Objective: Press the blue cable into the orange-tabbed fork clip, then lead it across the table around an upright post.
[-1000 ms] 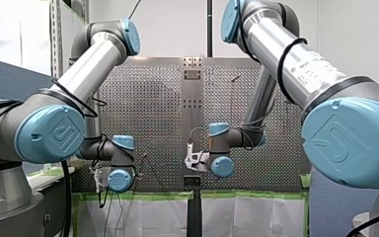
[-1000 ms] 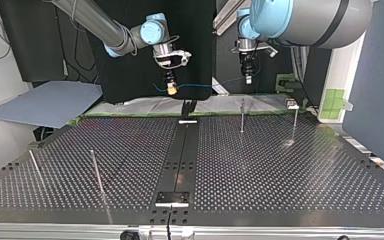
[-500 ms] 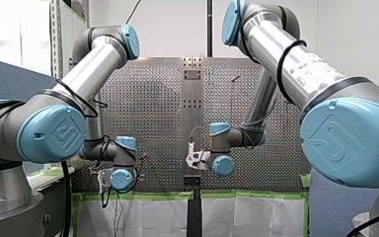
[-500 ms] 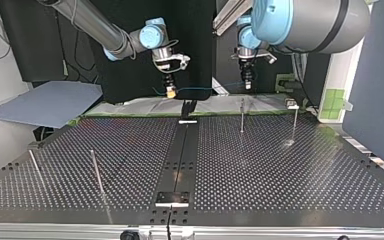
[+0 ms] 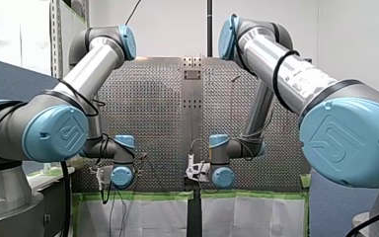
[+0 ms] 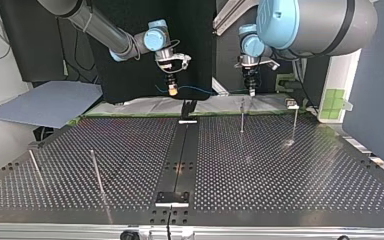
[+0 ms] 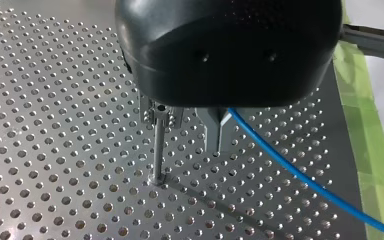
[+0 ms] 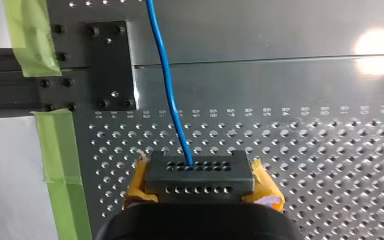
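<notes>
- Blue cable (image 6: 207, 91): strung as a nearly level span in the air between the two grippers, over the table's far edge in the top view.
- My right gripper (image 8: 197, 175): its yellow pads (image 8: 265, 192) are apart, gripping a dark block from both sides. The cable enters the dark block between them and runs straight ahead, past a black screwed plate (image 8: 112, 65).
- My left gripper (image 7: 187, 132): the cable leaves its tip and trails over the perforated surface toward the green tape (image 7: 360, 115). Whether the cable is clamped there cannot be told.
- Upright post (image 7: 158, 150): seated in a table hole just under my left gripper, beside the cable and apart from it.
- Second post (image 6: 295, 122): near the far edge, toward the top view's right.
- Third post (image 6: 96, 170) and fourth post (image 6: 35, 167): both stand tilted in the top view's left half, nearer the camera.
- Dark upright fixture (image 6: 187, 106): at the far end of the central dark strip (image 6: 180, 160), between the two grippers and lower than the cable's span.
- Table (image 6: 280, 170): green tape lines its far edge. A broad perforated surface runs from the far posts to the near edge, with a small bracket (image 6: 172, 198) at the strip's near end.
- Grey sheet (image 6: 45, 102): lies beyond the table's far corner at the top view's left.
</notes>
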`<state>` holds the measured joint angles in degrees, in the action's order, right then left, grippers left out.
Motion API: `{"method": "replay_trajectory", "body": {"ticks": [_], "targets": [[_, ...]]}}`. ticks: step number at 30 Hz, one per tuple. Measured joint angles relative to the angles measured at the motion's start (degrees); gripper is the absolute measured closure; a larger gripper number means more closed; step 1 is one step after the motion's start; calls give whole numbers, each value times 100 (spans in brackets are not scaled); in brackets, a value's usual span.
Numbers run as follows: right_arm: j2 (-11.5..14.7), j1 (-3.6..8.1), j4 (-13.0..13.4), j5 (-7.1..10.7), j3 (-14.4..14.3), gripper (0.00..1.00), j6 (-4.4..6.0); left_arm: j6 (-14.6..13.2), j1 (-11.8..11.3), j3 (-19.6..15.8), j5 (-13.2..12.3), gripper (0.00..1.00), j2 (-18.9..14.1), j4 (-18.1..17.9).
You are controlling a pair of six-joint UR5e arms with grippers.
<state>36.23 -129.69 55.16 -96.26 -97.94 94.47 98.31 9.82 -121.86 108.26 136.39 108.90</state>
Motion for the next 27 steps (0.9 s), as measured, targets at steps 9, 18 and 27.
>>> {"method": "replay_trajectory", "body": {"ticks": [9,18,27], "targets": [[-294,-39,-146,25,327,100,-29,-12,-114,191,-37,100,2,201],[-380,-43,-185,37,436,100,-55,23,-234,267,-112,100,-2,217],[-383,-69,-260,53,540,100,-67,22,-254,272,-203,100,-7,259]]}}
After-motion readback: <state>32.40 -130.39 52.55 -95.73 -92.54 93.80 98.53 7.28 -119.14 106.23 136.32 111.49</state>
